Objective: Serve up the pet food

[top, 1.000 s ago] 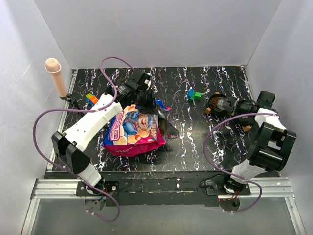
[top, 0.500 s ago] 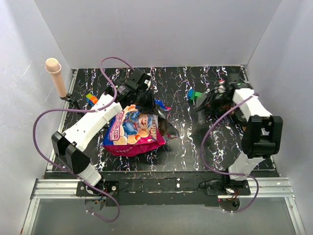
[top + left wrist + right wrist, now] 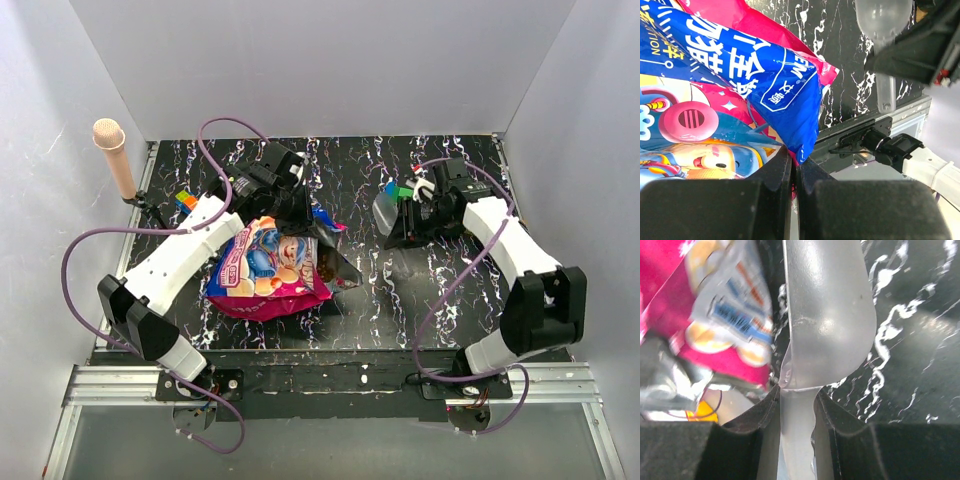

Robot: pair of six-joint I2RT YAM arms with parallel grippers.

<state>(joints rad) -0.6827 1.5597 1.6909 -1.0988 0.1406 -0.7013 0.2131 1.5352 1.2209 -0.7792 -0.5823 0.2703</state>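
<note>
One glossy magenta-pink bag (image 3: 268, 270) with a blue panel, a cartoon animal and white Chinese text lies left of centre on the black marbled table (image 3: 400, 295), its top corner held up. The left gripper (image 3: 795, 172) is pressed fully together on the bag's blue top edge. The right gripper (image 3: 797, 407), jaws partly apart, clamps the handle of a clear plastic scoop (image 3: 827, 315) near the bag's right side.
</note>
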